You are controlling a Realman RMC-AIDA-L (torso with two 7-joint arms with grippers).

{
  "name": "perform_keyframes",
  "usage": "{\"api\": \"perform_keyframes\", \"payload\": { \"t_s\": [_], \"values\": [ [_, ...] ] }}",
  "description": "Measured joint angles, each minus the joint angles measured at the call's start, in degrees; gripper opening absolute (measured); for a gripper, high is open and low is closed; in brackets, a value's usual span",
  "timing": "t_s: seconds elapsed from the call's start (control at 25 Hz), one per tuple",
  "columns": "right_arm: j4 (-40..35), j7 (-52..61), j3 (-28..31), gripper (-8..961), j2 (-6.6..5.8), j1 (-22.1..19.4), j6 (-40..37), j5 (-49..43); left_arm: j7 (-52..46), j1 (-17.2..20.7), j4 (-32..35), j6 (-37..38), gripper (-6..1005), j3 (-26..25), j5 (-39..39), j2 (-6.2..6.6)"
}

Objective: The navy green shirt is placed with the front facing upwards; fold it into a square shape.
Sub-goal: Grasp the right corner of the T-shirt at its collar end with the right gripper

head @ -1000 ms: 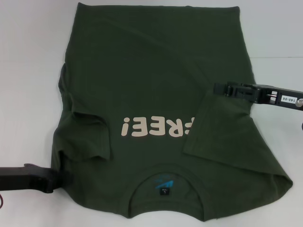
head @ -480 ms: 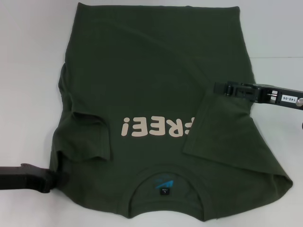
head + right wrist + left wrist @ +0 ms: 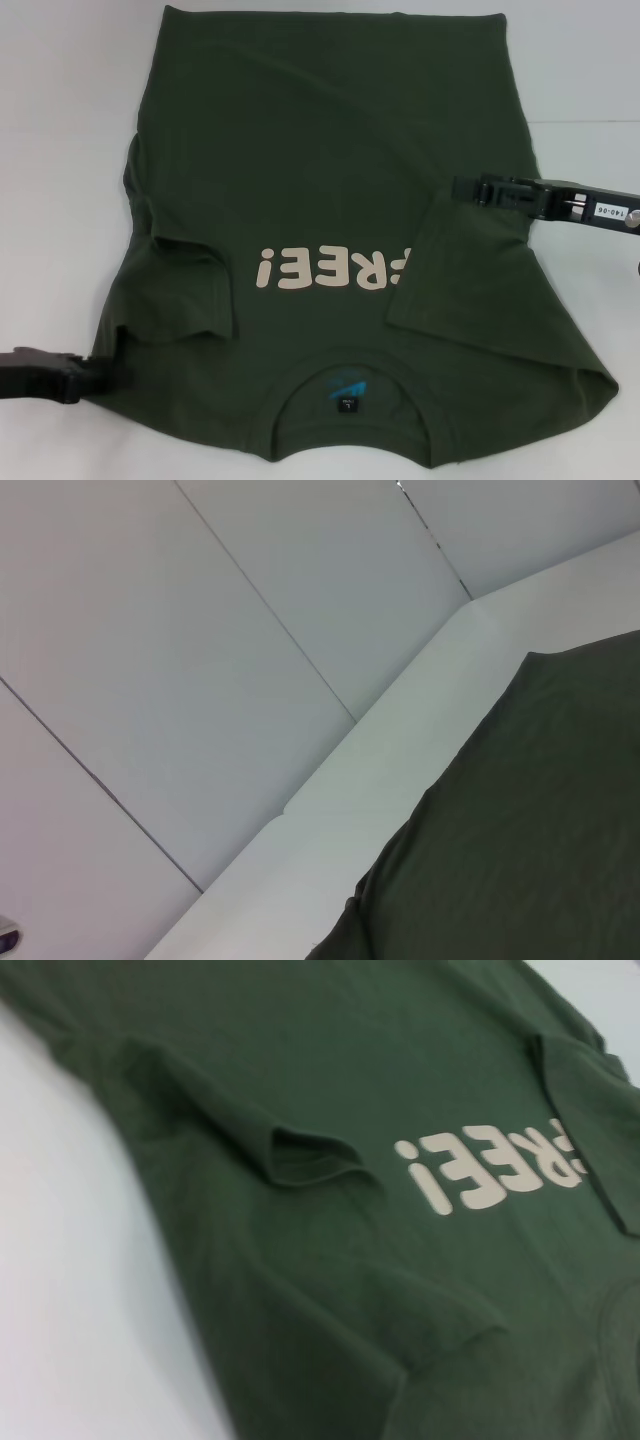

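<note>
Your dark green shirt (image 3: pixel 330 240) lies face-up across the tabletop (image 3: pixel 60 120), both sleeves folded inward to square it, with the left pincer (image 3: pixel 85 378) at eight o'clock and the right pincer (image 3: pixel 470 187) at three o'clock; whether either grips cloth, I cannot tell.

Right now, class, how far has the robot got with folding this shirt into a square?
Done: both sleeves of the shirt lie folded in over the body, one covering part of the lettering. In hand: the right gripper sits over the folded right sleeve; the left gripper is at the shirt's near left corner. Left: folding the body; it lies full length.
</note>
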Motion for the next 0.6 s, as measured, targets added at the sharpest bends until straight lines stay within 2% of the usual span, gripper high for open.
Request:
{"api": "perform_keyframes", "payload": {
  "t_s": [0.12,0.28,0.56,0.6],
  "values": [
    [0.0,-0.1,0.0,912,0.0,-0.1,0.0,0.0,-1.0,0.5,0.7,-0.1,389,-2.0,0.9,0.0],
    [0.0,-0.1,0.0,912,0.0,-0.1,-0.1,0.0,-2.2,0.8,0.8,-0.5,481,-4.0,1.1,0.01],
    [0.0,-0.1,0.0,912,0.0,-0.1,-0.2,0.0,-3.6,0.8,0.8,-1.1,748,-4.6,1.4,0.09],
    [0.0,-0.1,0.0,912,0.0,-0.1,-0.2,0.0,-3.6,0.8,0.7,-1.2,762,-4.6,1.6,0.09]
  ]
}}
